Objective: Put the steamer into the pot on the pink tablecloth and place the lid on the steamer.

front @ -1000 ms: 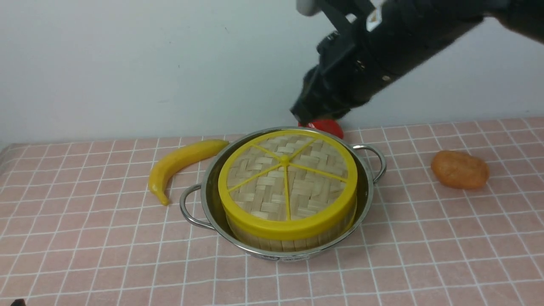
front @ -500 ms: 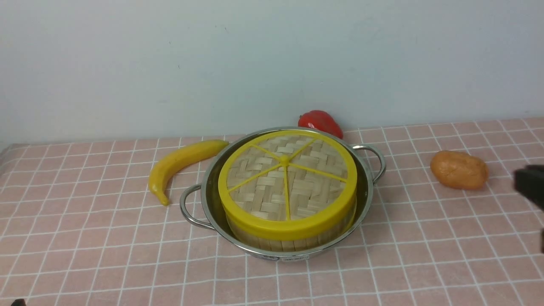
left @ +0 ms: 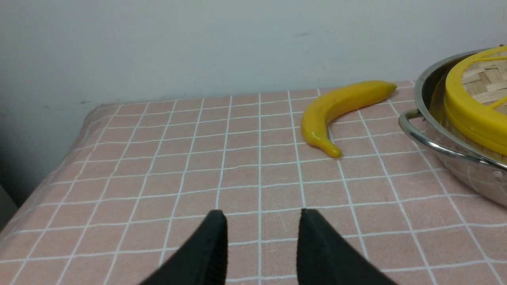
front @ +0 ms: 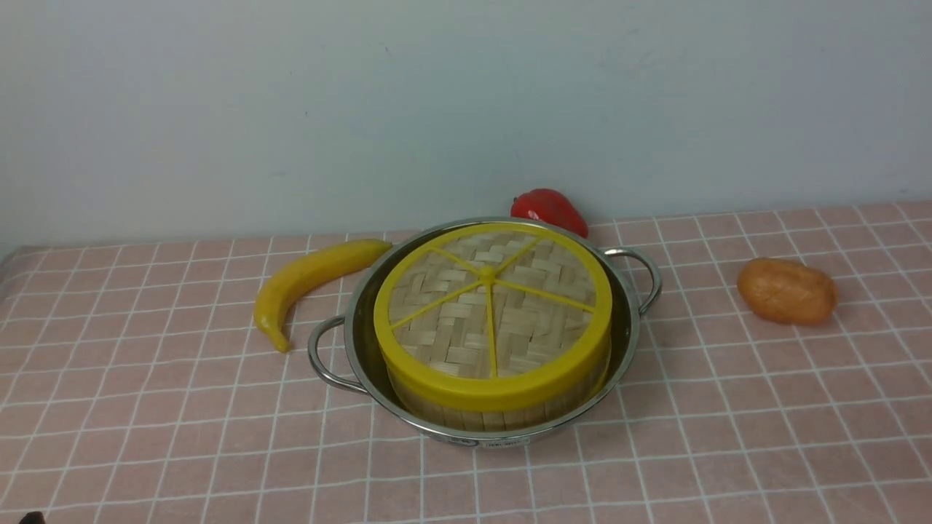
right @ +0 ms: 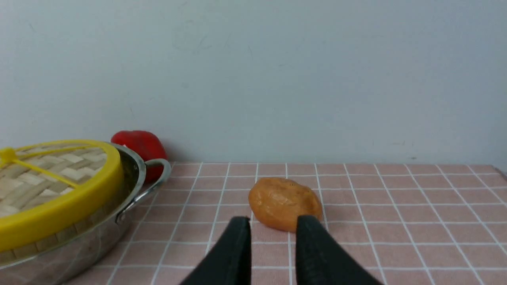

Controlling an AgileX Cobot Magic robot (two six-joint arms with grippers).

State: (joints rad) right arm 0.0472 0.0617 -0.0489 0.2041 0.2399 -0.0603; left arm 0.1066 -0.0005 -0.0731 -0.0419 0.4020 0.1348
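Note:
The shiny pot [front: 630, 327] stands mid-table on the pink tablecloth [front: 145, 407]. Inside it sits the bamboo steamer [front: 495, 416], and the woven lid [front: 466, 320] with its yellow rim lies flat on top. No arm shows in the front view. In the left wrist view my left gripper [left: 261, 213] hovers open over bare cloth, well to the left of the pot [left: 435, 142]. My right gripper [right: 273, 219] is open and holds nothing, well above the cloth to the right of the pot [right: 134, 174], with the lid [right: 59, 206] off to its side.
A yellow banana [front: 306, 280] lies just left of the pot. A red pepper [front: 550, 207] sits behind it against the wall. An orange potato-like lump [front: 786, 291] lies on the right, just beyond my right fingertips [right: 307, 221].
My right arm has drawn back from above the pot's far side, swung right and left the front view. The lid stays on the steamer.

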